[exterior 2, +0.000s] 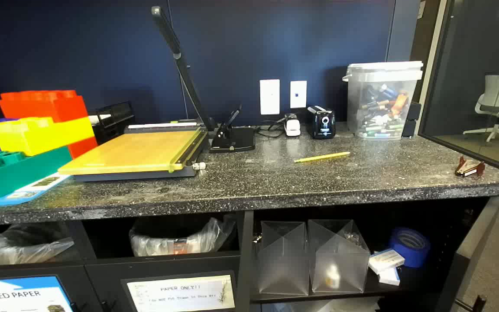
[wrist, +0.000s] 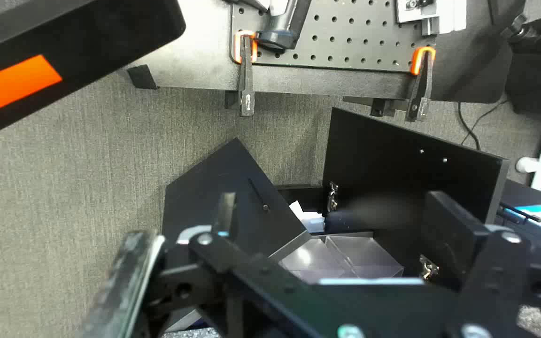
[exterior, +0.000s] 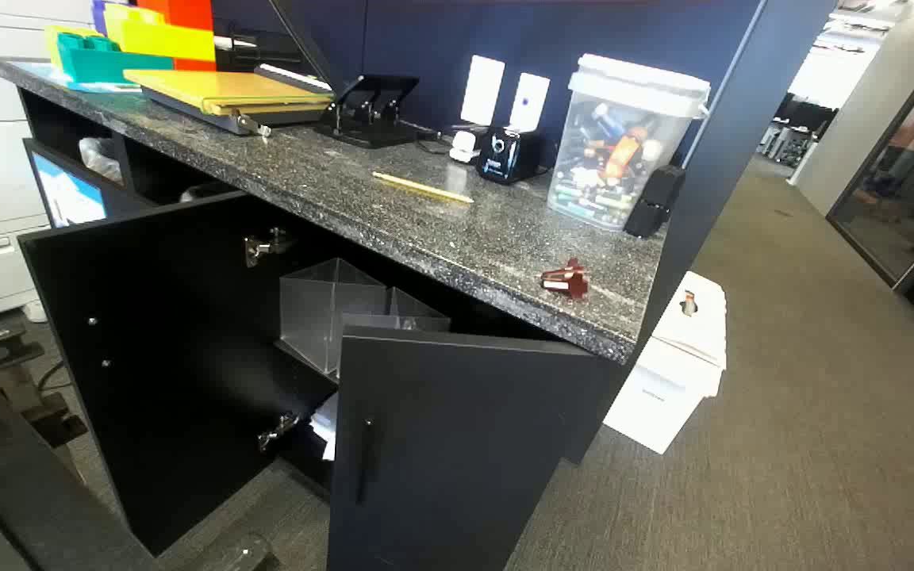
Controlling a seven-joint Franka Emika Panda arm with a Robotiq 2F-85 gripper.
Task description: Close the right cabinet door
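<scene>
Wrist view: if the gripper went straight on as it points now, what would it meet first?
Probably the carpet: the open gripper seems aimed between the right door and the left door. Depth is unclear, so it could catch either door first.

In an exterior view, a blue sign [exterior 2: 24,304] on a black panel [exterior 2: 79,284] bears a white upward arrow [exterior 2: 2,286] above "MIXED PAPER"; on the adjoining panel [exterior 2: 106,281], a pale label [exterior 2: 180,293] reads "PAPER ONLY!!"; in the smaller line beneath, "Do NOT Put … in This Bin", one word is blurred.
</scene>
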